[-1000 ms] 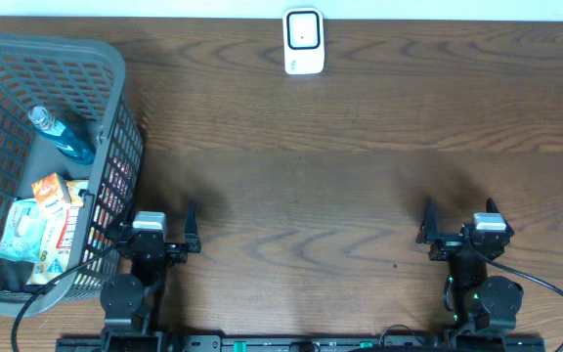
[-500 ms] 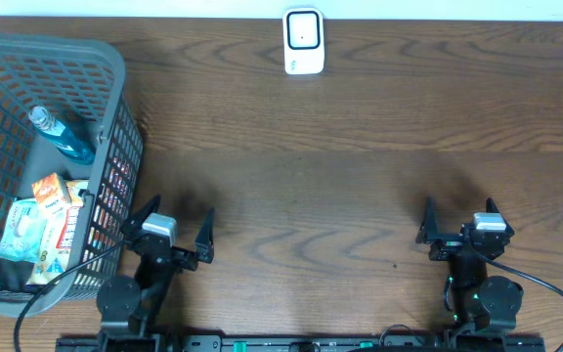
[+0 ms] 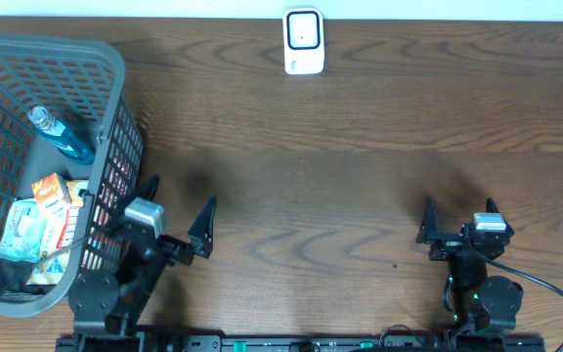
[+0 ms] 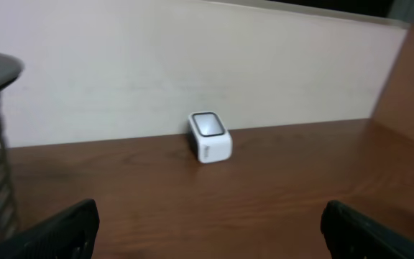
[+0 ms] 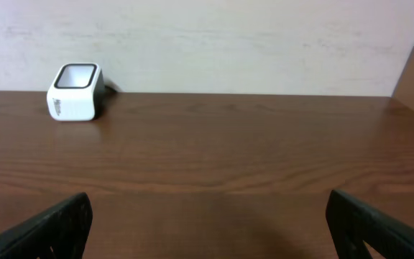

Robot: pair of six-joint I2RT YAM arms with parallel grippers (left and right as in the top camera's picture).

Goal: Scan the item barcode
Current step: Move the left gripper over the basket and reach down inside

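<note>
A dark wooden counter seen from above, with two robot arms mounted along its near edge.

A grey mesh basket stands at the left side of the counter. Inside it, toward the far end, lies a blue bottle with a clear cap. Nearer the arms are an orange box and a pale packet, packed close together with other small wrapped goods. None of these items is held by either arm.

A small white scanner with a dark window on its face sits at the far edge of the counter, near the middle and just in front of a pale wall. It is well apart from the basket and from both arms.

The left end effector hovers just right of the basket's near corner, angled toward the far right. Its fingers are spread wide and grasp nothing. The left wrist view shows the scanner between the two dark fingertips, far off.

The right end effector sits at the near right, also released, with its fingers wide apart and nothing between them.
</note>
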